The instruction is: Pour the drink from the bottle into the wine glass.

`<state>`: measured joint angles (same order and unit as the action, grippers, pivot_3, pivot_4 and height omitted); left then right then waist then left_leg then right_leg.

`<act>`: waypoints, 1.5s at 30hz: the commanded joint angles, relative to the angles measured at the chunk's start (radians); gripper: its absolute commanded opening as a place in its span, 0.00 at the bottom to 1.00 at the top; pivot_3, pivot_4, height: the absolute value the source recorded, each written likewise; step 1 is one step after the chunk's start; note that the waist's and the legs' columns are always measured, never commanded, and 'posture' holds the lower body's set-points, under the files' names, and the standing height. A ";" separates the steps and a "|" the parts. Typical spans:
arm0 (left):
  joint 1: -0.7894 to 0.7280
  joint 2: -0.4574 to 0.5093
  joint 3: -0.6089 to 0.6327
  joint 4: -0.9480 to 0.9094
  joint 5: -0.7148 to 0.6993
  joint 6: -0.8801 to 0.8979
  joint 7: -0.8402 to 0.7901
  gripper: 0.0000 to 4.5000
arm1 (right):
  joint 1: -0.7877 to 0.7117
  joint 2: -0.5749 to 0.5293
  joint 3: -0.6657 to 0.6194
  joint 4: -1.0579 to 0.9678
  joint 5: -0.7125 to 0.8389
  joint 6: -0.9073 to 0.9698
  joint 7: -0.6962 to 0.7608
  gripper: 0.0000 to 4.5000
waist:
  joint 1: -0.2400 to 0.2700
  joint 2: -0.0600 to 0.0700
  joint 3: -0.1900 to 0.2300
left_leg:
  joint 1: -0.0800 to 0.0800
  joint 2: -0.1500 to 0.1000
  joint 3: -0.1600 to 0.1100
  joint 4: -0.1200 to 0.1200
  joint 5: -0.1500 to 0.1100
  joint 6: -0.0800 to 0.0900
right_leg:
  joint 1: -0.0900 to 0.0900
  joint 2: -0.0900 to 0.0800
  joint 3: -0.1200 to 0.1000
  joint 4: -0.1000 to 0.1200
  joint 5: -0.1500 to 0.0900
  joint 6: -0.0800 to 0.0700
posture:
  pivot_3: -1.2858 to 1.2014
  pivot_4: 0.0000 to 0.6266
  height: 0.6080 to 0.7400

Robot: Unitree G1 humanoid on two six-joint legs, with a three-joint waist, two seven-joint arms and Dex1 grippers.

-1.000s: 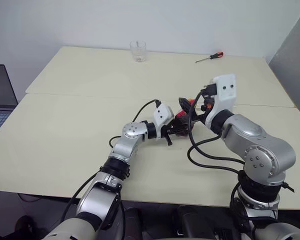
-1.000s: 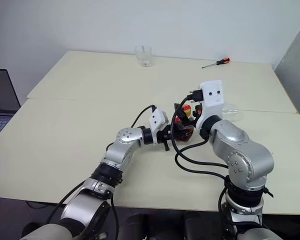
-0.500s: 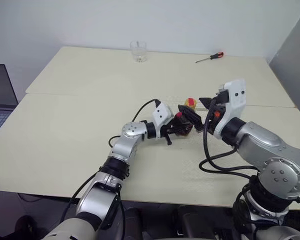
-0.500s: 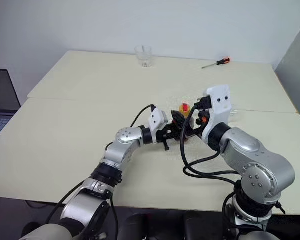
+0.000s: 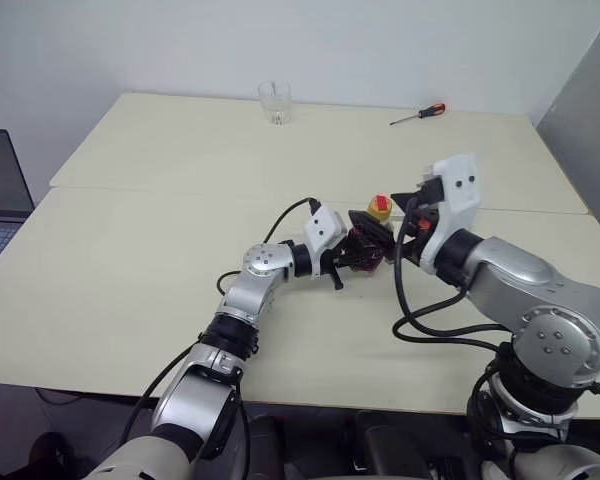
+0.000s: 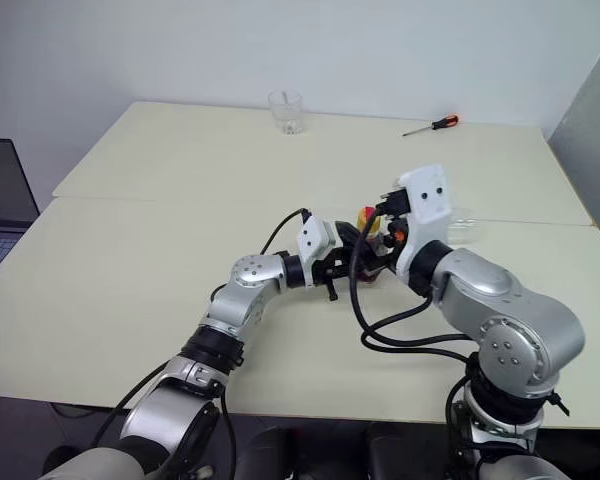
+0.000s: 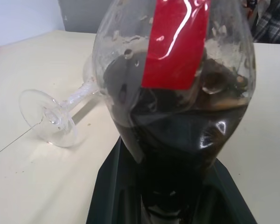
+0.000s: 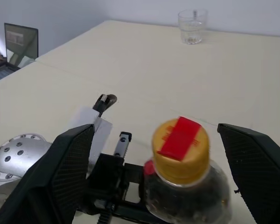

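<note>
Bottle (image 8: 184,179), capped in yellow and part full of dark drink (image 7: 177,140), is sitting clamped in our left gripper (image 5: 352,258) above mid-table (image 5: 130,250). We are holding our right gripper (image 8: 154,154) spread wide around its cap, not touching. Wine glass (image 7: 56,116) is lying on its side just beyond.

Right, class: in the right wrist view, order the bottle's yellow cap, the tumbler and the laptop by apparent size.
1. Yellow cap, nearest the camera, so inflated.
2. Laptop.
3. Tumbler, looking only slightly smaller; too close to rank firmly.

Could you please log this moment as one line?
left gripper: shut on bottle | right gripper: open around yellow cap | wine glass: lying on table
</note>
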<state>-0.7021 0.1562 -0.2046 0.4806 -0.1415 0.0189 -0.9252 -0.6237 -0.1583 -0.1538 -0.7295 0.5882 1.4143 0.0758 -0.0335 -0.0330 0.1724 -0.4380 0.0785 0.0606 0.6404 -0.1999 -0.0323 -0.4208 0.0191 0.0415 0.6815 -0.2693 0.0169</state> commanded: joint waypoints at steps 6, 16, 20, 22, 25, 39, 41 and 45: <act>-0.008 0.000 0.014 -0.066 -0.010 -0.006 0.013 0.14 | -0.041 -0.009 0.053 0.078 -0.113 -0.120 -0.055 1.00 | 0.001 0.000 0.000 | 0.000 0.000 0.001 0.000 0.000 0.000 | 0.000 -0.001 0.000 0.000 0.000 0.000 | 0.52 0.24 1.00; -0.009 0.005 0.016 -0.067 -0.011 -0.008 0.018 0.14 | -0.035 -0.033 0.036 0.123 -0.178 -0.181 -0.073 1.00 | 0.002 0.000 0.000 | 0.000 0.000 0.001 0.000 0.000 0.000 | 0.000 -0.001 0.000 0.000 0.000 0.000 | 0.52 0.24 1.00; -0.007 0.005 0.016 -0.068 -0.011 -0.008 0.018 0.14 | -0.009 -0.066 0.021 0.103 -0.160 -0.174 -0.045 1.00 | 0.002 0.000 0.000 | 0.000 0.000 0.001 0.000 0.000 0.000 | 0.000 -0.001 0.000 0.000 0.000 0.000 | 0.52 0.24 1.00; -0.007 0.009 0.017 -0.066 -0.013 -0.009 0.017 0.14 | 0.009 -0.087 0.013 0.083 -0.144 -0.159 -0.022 1.00 | 0.002 0.000 0.000 | 0.000 0.000 0.001 0.000 0.000 0.000 | 0.000 -0.001 0.000 0.000 0.000 0.000 | 0.52 0.24 1.00; -0.006 0.013 0.017 -0.064 -0.013 -0.010 0.013 0.14 | 0.030 -0.111 0.002 0.063 -0.128 -0.144 0.000 1.00 | 0.001 0.000 0.000 | 0.000 0.000 0.001 0.000 0.000 0.000 | 0.000 -0.001 0.000 0.000 0.000 0.000 | 0.52 0.24 1.00; 0.000 0.022 0.017 -0.067 -0.012 -0.012 0.006 0.14 | 0.114 -0.162 -0.038 -0.032 -0.068 -0.092 0.055 1.00 | 0.001 0.000 0.000 | 0.000 0.000 0.001 0.000 0.000 0.000 | 0.000 -0.001 0.000 0.000 0.000 0.000 | 0.52 0.24 1.00; 0.002 0.023 0.017 -0.068 -0.012 -0.011 0.006 0.14 | 0.124 -0.170 -0.044 -0.045 -0.052 -0.083 0.067 1.00 | 0.002 0.000 0.000 | 0.000 0.000 0.000 0.000 0.000 0.000 | 0.000 -0.001 0.000 0.000 0.000 0.000 | 0.52 0.24 1.00; 0.000 0.023 0.017 -0.066 -0.012 -0.011 0.007 0.14 | 0.138 -0.178 -0.044 -0.073 -0.002 -0.058 0.109 1.00 | 0.002 0.000 0.000 | 0.000 0.000 0.000 0.000 0.000 0.000 | 0.000 -0.001 0.000 0.000 0.000 0.000 | 0.52 0.24 1.00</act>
<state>-0.6873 0.1846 -0.2017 0.4735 -0.1357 0.0304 -0.9158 -0.4828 -0.3323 -0.1799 -0.7531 0.5491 1.3492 0.1601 -0.0317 -0.0330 0.1724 -0.4379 0.0783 0.0610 0.6403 -0.1999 -0.0323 -0.4206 0.0183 0.0413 0.6814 -0.2693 0.0169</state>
